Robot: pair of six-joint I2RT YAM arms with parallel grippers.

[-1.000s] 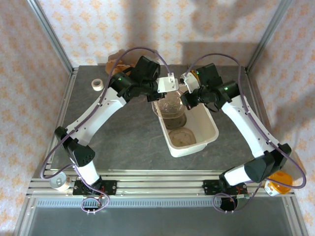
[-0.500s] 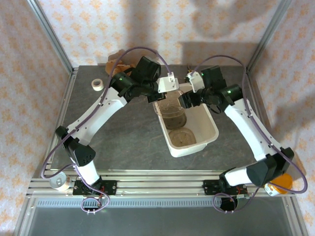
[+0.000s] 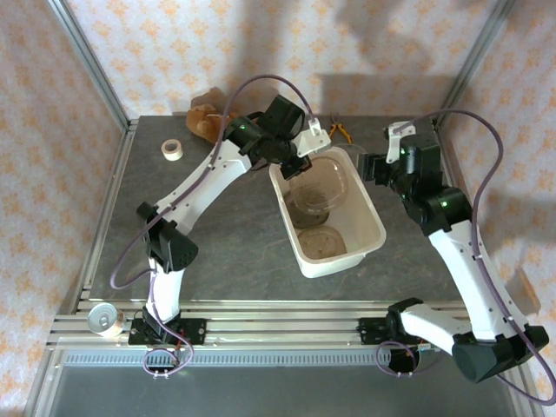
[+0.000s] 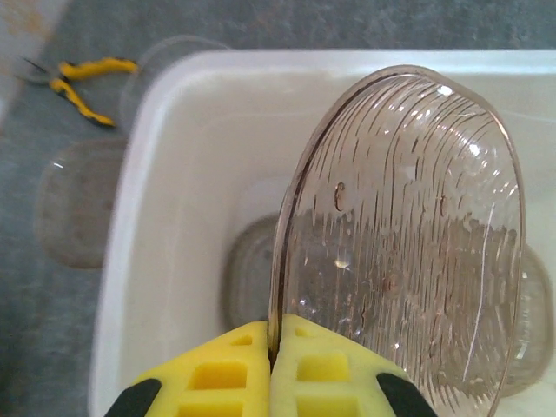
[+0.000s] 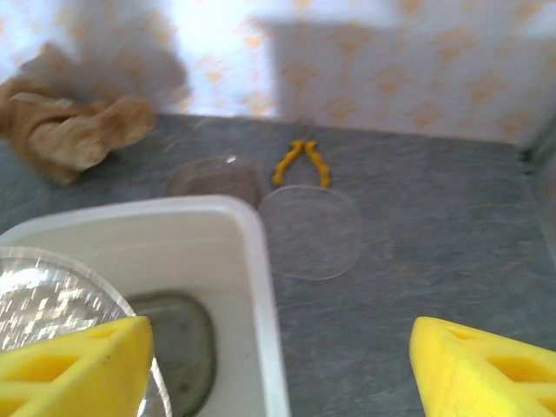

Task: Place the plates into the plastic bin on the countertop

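Right gripper (image 5: pixel 276 360) has let go and backed off right of the plastic bin (image 3: pixel 371 215), jaws wide, empty. Left gripper (image 4: pixel 271 347) pinched tight on the rim of a clear plate (image 4: pixel 408 234), held on edge over the bin's far end. Other plates (image 3: pixel 321 242) flat inside; two more plates (image 5: pixel 311 231) on the countertop (image 3: pixel 226 234) beyond, by yellow pliers (image 5: pixel 300 162).

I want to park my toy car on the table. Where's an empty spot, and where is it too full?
The countertop is bare between the plastic bin and the front rail, and along the left side, nearer than the tape roll. Behind the bin is crowded: pliers, loose plates and a brown cloth.
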